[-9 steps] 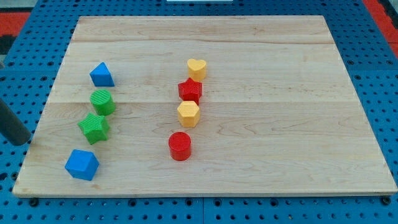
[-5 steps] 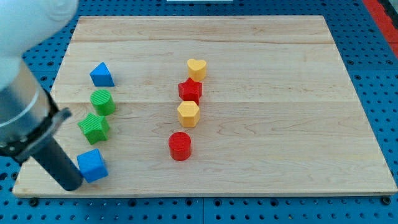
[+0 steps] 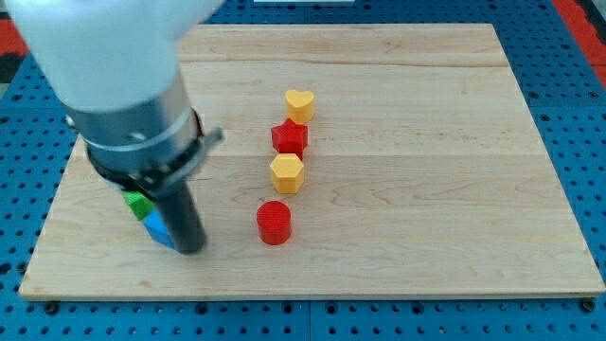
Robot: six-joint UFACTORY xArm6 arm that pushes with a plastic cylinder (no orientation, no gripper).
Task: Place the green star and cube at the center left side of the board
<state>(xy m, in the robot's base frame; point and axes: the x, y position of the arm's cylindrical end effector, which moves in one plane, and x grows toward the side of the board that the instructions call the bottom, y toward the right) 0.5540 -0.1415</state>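
Note:
The arm fills the view's left side and hides most of the blocks there. My tip (image 3: 192,249) rests on the board near the bottom left, right beside a blue cube (image 3: 157,229) whose edge shows to its left. A sliver of the green star (image 3: 138,203) shows just above the blue cube. The green round block and the blue triangular block are hidden behind the arm.
A column stands at the board's middle: yellow heart (image 3: 299,103), red star (image 3: 290,138), yellow hexagonal block (image 3: 286,173), red cylinder (image 3: 274,223). The wooden board (image 3: 426,142) lies on a blue pegboard.
The arm has swung rightward over the left blocks. My tip moved right and pushed the blue cube up and to the right, close under the green star.

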